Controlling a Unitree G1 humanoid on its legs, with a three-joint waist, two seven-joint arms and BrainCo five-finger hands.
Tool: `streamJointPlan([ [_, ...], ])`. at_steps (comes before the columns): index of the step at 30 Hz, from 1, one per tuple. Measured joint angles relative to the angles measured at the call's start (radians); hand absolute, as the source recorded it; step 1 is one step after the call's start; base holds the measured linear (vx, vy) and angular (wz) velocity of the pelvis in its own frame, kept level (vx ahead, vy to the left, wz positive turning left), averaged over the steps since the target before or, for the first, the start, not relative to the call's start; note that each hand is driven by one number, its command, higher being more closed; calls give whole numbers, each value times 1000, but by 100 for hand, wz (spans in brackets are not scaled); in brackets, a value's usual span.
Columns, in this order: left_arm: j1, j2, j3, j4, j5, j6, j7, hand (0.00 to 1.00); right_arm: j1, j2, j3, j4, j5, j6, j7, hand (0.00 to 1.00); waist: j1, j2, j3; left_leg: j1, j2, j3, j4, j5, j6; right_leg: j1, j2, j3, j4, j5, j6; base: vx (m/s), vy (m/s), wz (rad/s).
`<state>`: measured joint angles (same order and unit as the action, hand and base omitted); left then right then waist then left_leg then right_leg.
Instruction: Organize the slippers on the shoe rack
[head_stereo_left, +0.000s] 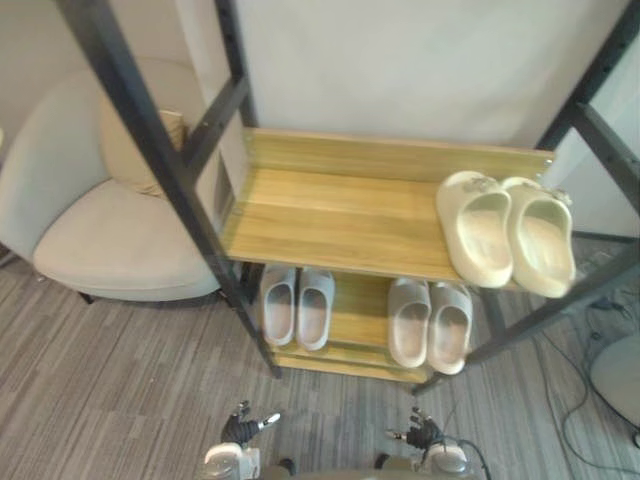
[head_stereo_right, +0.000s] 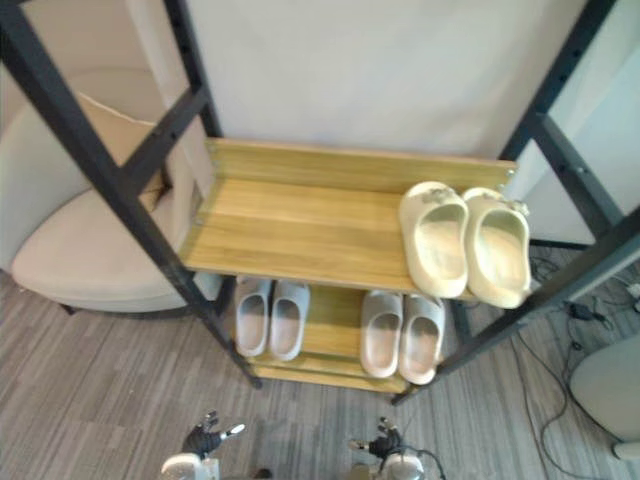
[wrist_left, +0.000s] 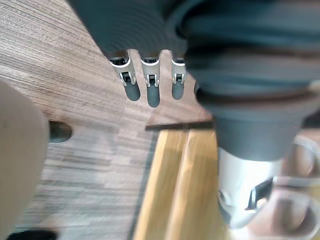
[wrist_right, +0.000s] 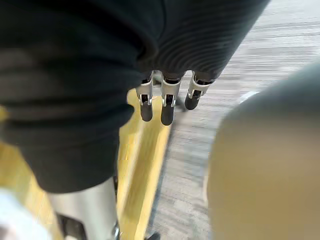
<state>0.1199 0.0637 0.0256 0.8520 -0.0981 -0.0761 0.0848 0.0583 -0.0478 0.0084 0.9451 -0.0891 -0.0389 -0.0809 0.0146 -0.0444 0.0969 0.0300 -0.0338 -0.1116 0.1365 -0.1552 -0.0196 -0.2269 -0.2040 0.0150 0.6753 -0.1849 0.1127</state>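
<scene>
Cream slippers (head_stereo_left: 478, 235) on shoe rack (head_stereo_left: 330, 215) — left hand (head_stereo_left: 240, 428), right hand (head_stereo_left: 422, 433): fingers straight, empty.

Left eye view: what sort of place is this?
Probably an indoor lounge or entryway corner: a wooden shoe rack holding slippers, a beige armchair beside it, and grey striped carpet.

Home-like room: cream armchair (head_stereo_left: 110, 230), wood-and-metal shoe rack (head_stereo_left: 330, 215) with slippers (head_stereo_left: 475, 230), grey striped floor (head_stereo_left: 100, 380).

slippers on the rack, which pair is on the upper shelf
The cream-yellow pair, at the right end of the upper shelf. The left pale grey pair and the right pale grey pair both sit on the lower shelf.
</scene>
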Motion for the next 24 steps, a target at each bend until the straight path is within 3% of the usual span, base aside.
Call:
streamJointPlan([
  [3,-10,-12,22,-21,0,0,1,0,8,24,8,-29,3,-1,1,0,3,-20,0,-48,-42,-99,48,-10,-12,18,84,163,-84,-63,-17,42,-157,111],
  [5,-10,-36,33,-21,0,1,2,0,0,26,6,-28,10,0,1,0,20,-9,-3,-69,-46,-135,53,-8,-18,65,81,178,-185,-96,-19,-1,-167,66],
  [6,-16,-49,38,-21,0,0,5,0,-10,30,7,-26,12,1,1,0,46,10,-9,-102,-41,-149,50,-1,-31,94,72,144,-285,-111,-19,-49,-160,53],
  [7,-20,-65,39,-16,0,1,6,0,-28,27,8,-25,12,5,2,0,45,44,3,-126,-25,-185,48,14,-51,112,82,97,-335,-88,-23,-60,-231,88],
  [8,-20,-78,41,-17,0,0,8,0,-30,27,8,-26,12,8,1,0,42,54,3,-135,-10,-222,33,27,-64,128,91,49,-364,-74,-33,-32,-163,90],
  [9,-19,-82,43,-17,0,0,10,0,-28,29,9,-26,12,11,1,0,46,61,0,-134,-4,-238,25,35,-73,138,97,33,-372,-72,-37,-5,-132,78],
  [12,-25,-90,42,-20,-1,-1,13,0,-37,41,18,-36,14,10,-4,0,47,48,15,-155,9,-285,20,80,-103,183,112,-65,-414,-56,-62,-41,-115,95],
  [14,-31,-95,40,-24,-1,0,13,0,-45,38,13,-46,15,10,-12,0,41,38,21,-199,11,-218,15,149,-100,183,102,-126,-432,-36,-83,-79,-50,100],
  [15,-30,-103,35,-42,1,0,14,0,-45,36,11,-75,19,9,-18,0,36,30,30,-210,27,-70,-9,179,-65,183,86,-176,-454,-16,-98,-84,4,63],
  [16,-35,-103,35,-47,1,0,14,0,-46,36,11,-78,19,9,-19,0,35,31,31,-212,33,-26,7,171,-57,184,86,-181,-456,-15,-99,-116,-5,82],
  [17,-42,-111,37,-53,10,3,15,0,-46,37,11,-111,21,10,-20,0,32,41,44,-243,94,210,176,75,-8,190,84,-227,-451,-15,-100,-132,-4,84],
  [18,-43,-113,26,-53,22,5,14,0,-42,38,10,-139,22,10,-19,0,21,50,50,-237,156,364,301,9,2,192,79,-271,-428,-15,-100,-137,-5,89],
  [21,-55,-113,24,-53,50,5,16,0,-29,38,-5,-144,22,10,-19,0,-7,73,37,-217,219,465,380,-63,8,187,62,-337,-411,-19,-90,-169,148,82],
  [22,-60,-116,17,-48,59,5,17,0,-39,27,-12,-141,22,11,-19,0,-11,89,36,-215,211,469,336,-83,-18,182,67,-348,-400,-28,-63,-106,150,54],
  [23,-64,-113,13,-45,60,5,18,0,-39,29,-17,-140,22,13,-19,0,-11,85,35,-203,201,463,308,-87,-25,180,67,-344,-401,-30,-52,-133,180,60],
  [24,-82,-92,3,-21,66,6,22,0,-38,43,-19,-119,22,15,-17,0,-12,61,34,-175,145,443,199,-65,-20,173,48,-327,-422,-26,-48,-139,157,56],
])
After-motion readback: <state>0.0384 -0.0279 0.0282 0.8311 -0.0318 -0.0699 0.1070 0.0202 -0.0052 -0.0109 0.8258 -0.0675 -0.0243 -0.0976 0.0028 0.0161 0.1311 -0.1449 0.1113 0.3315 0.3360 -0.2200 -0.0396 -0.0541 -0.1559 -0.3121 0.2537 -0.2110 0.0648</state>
